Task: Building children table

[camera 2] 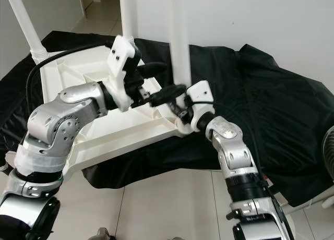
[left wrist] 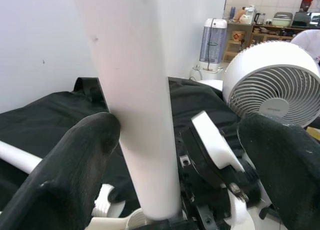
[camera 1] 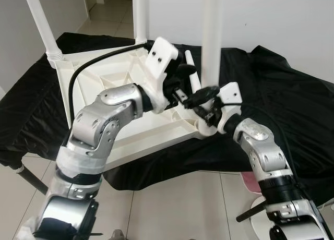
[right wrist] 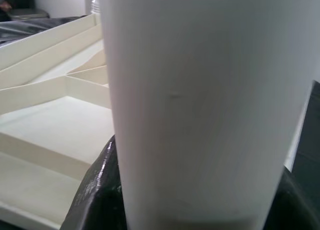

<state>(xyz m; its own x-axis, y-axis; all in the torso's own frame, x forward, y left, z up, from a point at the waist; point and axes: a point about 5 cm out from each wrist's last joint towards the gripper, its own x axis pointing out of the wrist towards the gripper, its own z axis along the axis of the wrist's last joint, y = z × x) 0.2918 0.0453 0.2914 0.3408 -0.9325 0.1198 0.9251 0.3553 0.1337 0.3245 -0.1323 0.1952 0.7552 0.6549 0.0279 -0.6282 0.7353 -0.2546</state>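
Observation:
The white table top (camera 1: 141,141) lies upside down on a black cloth. A white leg (camera 1: 211,36) stands upright in its near right corner socket. My left gripper (camera 1: 195,82) is open around this leg a little above the socket. In the left wrist view one finger (left wrist: 85,155) touches the leg (left wrist: 135,100) and the other stands well off it. My right gripper (camera 1: 206,110) is low at the leg's base, shut on it. The right wrist view has the leg (right wrist: 200,100) very close, with black fingers (right wrist: 95,190) against both sides.
Two more white legs (camera 1: 39,21) (camera 1: 141,15) stand in the far corners. A black cable (camera 1: 78,73) arcs over the table top. The black cloth (camera 1: 282,88) spreads to the right. A white fan (left wrist: 272,90) stands beyond it. Tiled floor (camera 1: 172,208) lies in front.

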